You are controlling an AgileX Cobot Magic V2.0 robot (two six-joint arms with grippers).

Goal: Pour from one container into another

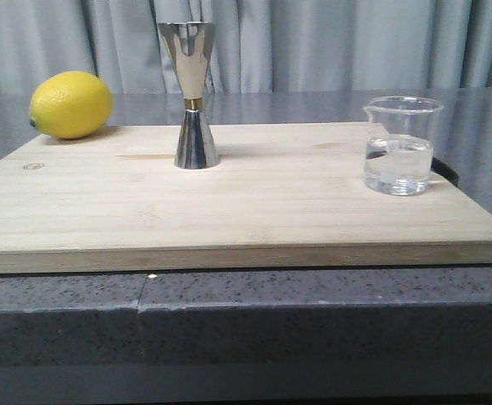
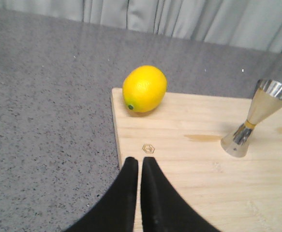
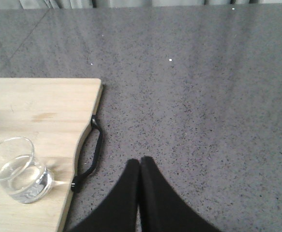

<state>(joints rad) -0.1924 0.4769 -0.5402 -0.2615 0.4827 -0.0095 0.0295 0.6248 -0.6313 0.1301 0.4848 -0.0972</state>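
Observation:
A small clear glass beaker [image 1: 401, 145] holding some clear liquid stands upright on the right part of a wooden cutting board [image 1: 254, 211]. The tall steel jigger [image 1: 193, 94] with a gold band at its waist stands upright left of the board's middle. Neither gripper shows in the front view. In the left wrist view my left gripper [image 2: 140, 160] is shut and empty above the board's left edge, with the jigger [image 2: 253, 120] well off to one side. My right gripper [image 3: 140, 161] is shut and empty over the grey counter, off the board's right edge, apart from the beaker [image 3: 16, 169].
A yellow lemon [image 1: 71, 104] rests at the board's far left corner, also in the left wrist view [image 2: 144, 89]. A black loop handle [image 3: 93, 150] hangs off the board's right end. The grey speckled counter [image 3: 203, 96] surrounds the board; grey curtains [image 1: 330, 42] hang behind.

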